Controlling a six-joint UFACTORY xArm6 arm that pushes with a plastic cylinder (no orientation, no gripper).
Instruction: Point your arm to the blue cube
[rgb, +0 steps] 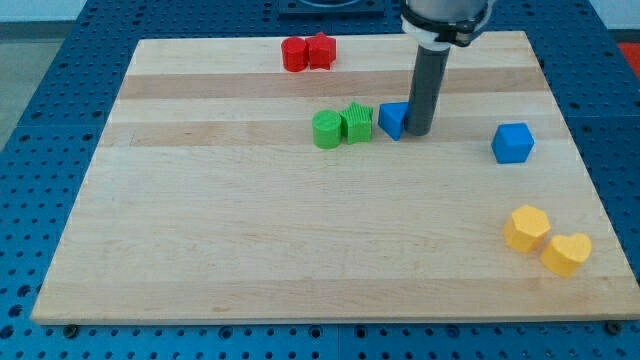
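My tip (418, 133) comes down from the view's top as a straight dark rod and meets the counter (300, 250) a little above the middle of the board, toward the view's right. This arm carries no gripper, so there are no jaws to be open or closed; the rod simply ends in the tip.

Right against the tip's left side sits a small blue block (393, 119), partly hidden by the rod, so its exact shape is hard to make out; it appears to be touching the tip or just beside it. The blue cube (513, 143) lies apart from the tip, toward the view's right and slightly lower, near the board's right edge. It sits flat on the counter, turned a little so one corner faces the view's bottom; being a cube, it has no long axis to speak of.

Left of the small blue block, two green blocks stand side by side and touching: a ridged green block (356, 122) and a rounder green block (327, 130). Two red blocks (307, 52) sit together near the view's top edge. Two yellow blocks (547, 240) lie close together at the view's bottom right.

No writing or labels can be read on any block or on the board.
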